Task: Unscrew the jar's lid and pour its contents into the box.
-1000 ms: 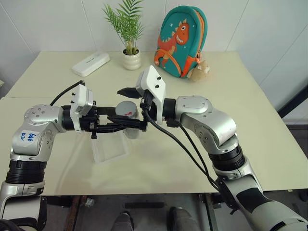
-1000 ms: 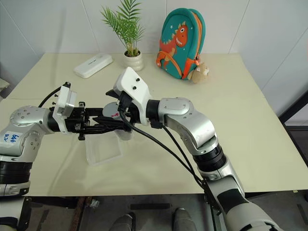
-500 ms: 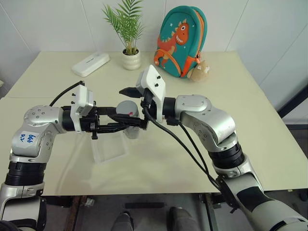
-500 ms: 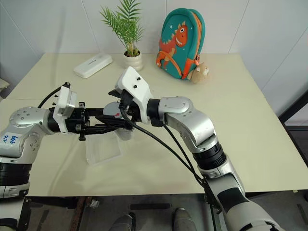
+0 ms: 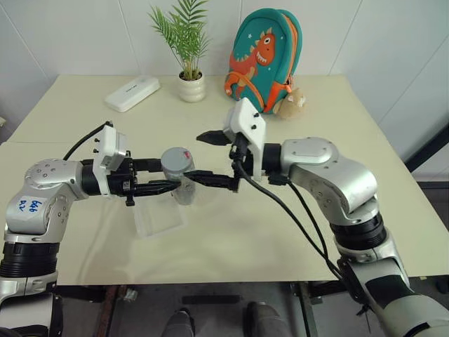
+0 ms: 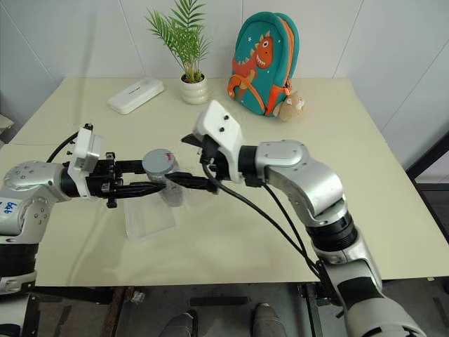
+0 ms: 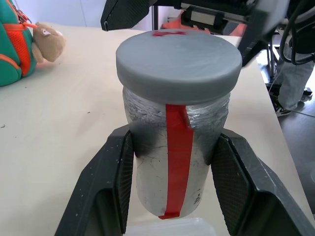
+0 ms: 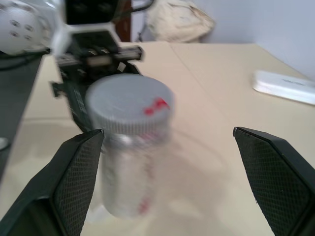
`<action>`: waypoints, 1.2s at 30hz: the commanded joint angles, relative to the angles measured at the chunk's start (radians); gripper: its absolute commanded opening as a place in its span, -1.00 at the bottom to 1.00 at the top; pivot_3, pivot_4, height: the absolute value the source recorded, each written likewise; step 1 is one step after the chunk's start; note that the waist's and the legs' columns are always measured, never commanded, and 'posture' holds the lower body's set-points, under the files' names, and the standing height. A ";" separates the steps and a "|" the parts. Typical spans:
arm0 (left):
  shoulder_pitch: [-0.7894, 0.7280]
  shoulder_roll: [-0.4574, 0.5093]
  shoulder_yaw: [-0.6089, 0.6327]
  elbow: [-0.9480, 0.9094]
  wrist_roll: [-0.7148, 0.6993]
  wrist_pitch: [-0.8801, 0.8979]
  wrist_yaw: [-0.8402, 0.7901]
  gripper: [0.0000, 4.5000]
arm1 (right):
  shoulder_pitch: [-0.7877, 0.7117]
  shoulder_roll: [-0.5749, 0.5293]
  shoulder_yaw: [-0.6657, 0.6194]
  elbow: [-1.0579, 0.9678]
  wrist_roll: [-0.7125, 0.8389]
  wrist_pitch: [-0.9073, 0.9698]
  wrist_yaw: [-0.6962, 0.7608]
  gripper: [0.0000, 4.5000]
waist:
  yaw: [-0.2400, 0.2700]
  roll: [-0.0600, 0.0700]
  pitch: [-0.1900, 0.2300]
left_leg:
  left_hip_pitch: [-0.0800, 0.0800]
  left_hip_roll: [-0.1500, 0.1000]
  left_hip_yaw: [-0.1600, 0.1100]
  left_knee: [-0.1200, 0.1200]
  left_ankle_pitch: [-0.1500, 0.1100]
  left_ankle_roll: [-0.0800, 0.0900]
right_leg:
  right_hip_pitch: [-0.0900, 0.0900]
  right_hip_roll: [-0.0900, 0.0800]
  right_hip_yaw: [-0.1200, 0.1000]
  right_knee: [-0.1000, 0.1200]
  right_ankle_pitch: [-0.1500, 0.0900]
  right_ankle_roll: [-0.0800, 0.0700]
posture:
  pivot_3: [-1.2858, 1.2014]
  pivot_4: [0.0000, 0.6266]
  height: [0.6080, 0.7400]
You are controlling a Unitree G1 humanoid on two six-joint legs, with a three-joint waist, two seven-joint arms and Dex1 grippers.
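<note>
Grey round lid (image 5: 176, 158) sits on the small clear plastic jar (image 7: 178, 162) pinched by the left gripper (image 5: 170, 182); right gripper (image 5: 210, 159) spread wide beside it; nothing poured into the shallow clear box (image 5: 156, 219).

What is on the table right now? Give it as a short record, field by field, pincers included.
jar: upright, held above the table, red stripe down its side
lid: grey, red mark on top, on the jar
left pincer: shut on the jar's body, below the lid
right pincer: open, beside the jar, not touching the lid
box: clear, on the table under the jar
contents: cannot tell
background: plant pot, white case, dinosaur backpack, plush toy at the table's far side
</note>
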 commanded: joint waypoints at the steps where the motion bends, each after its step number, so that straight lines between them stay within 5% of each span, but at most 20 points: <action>1: -0.001 0.012 0.027 -0.024 -0.022 -0.014 -0.009 -0.14 | -0.015 -0.001 -0.060 -0.095 0.067 0.032 -0.008 0.96 | -0.002 0.000 0.000 | 0.000 0.000 0.000 0.000 0.000 0.000 | 0.000 0.000 0.000 0.000 0.000 0.000 | 0.03 -0.52 1.00; 15: -0.061 -0.020 -0.015 0.046 -0.002 -0.027 -0.021 -0.14 | -0.067 0.210 0.041 0.049 -0.023 -0.010 -0.198 0.96 | -0.004 0.000 0.000 | 0.000 0.000 0.000 0.000 0.000 0.000 | -0.001 0.000 0.000 0.001 0.000 0.000 | 0.03 -0.52 1.00; 36: -0.058 -0.024 -0.024 0.060 0.022 -0.064 -0.015 -0.14 | -0.053 0.273 0.053 0.043 -0.025 0.011 -0.196 0.96 | -0.002 0.000 0.000 | -0.001 0.000 0.000 0.000 0.000 0.000 | -0.002 0.000 0.000 0.002 0.000 0.000 | 0.03 -0.52 1.00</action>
